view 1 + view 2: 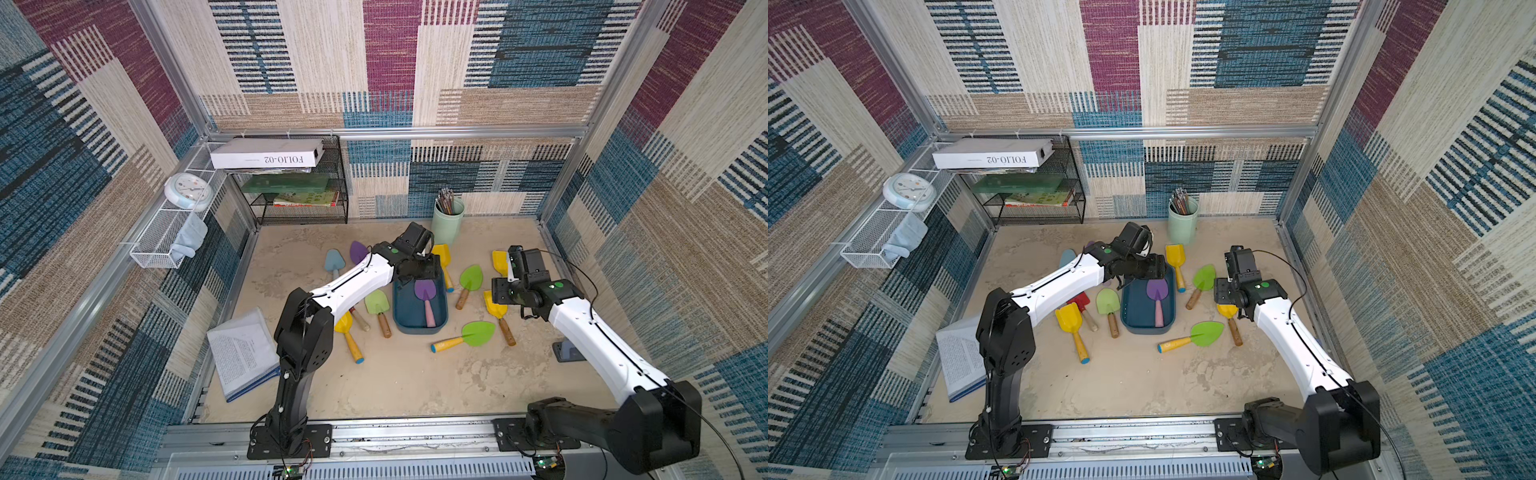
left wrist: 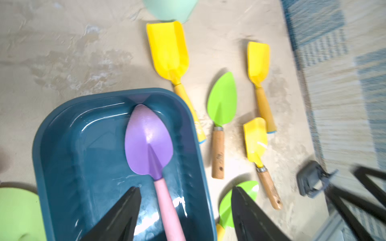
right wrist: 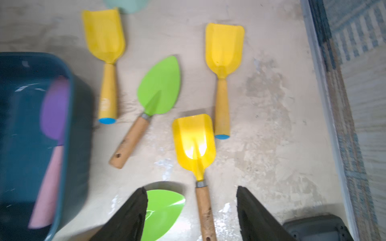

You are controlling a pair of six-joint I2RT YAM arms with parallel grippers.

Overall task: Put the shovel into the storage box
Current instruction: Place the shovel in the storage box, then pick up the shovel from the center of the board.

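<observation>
We find the purple shovel point(image 2: 148, 141) lying flat in the box point(image 2: 54, 133), blade tip at one end wall. Above it we see the left claw point(image 2: 185, 187) with jaws wide and the pink handle between them, not gripped. We see the right claw point(image 3: 191, 187) wide too, empty, above a yellow shovel point(image 3: 194, 144) on the table point(image 3: 271, 125).
</observation>
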